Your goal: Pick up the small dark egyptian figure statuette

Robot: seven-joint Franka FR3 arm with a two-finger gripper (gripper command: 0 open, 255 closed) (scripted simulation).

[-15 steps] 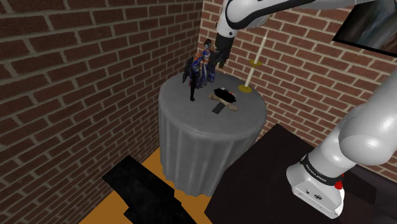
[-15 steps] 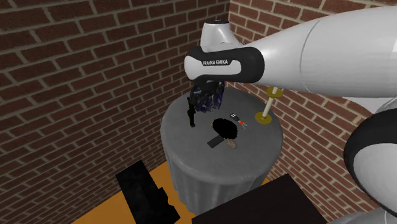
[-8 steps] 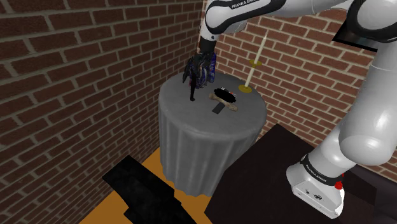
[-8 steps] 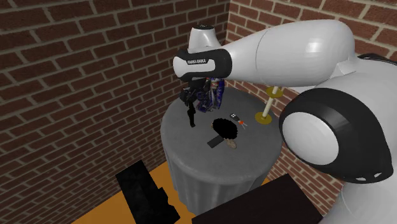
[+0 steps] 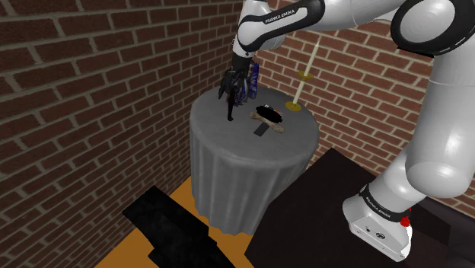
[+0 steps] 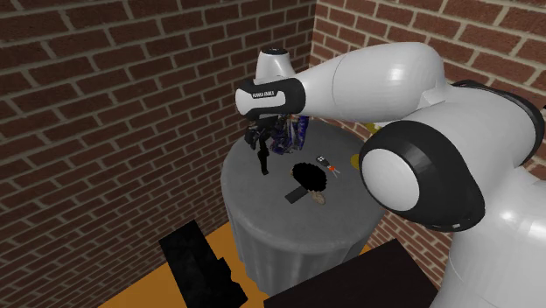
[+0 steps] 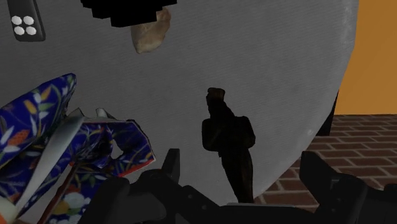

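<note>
The round counter (image 5: 251, 152) has a grey cloth over it that hangs down all round. It stands in a corner of two brick walls (image 5: 91, 91).

The small dark statue (image 7: 229, 143) stands upright on the counter, near its edge. In the shoulder view the statue (image 5: 231, 108) is on the counter's far left part. Just beside it is a blue thing with flowers on it (image 5: 248, 82).

The white arm (image 5: 365, 15) reaches over the counter from above. The two black fingers (image 7: 321, 175) are spread wide apart. In the wrist view the statue is between them, and neither finger touches it. They hold nothing.

Near the middle of the counter a fuzzy black thing (image 6: 308, 177) sits on a small tan stand (image 5: 271, 122). A tall gold candlestick (image 5: 302, 76) is at the back of the counter, by the wall.

The floor (image 6: 166, 280) beside the counter is orange. A black blocky shape (image 6: 201, 267) lies on it. The arm's stand (image 5: 378, 224) is low in the shoulder view's right.
</note>
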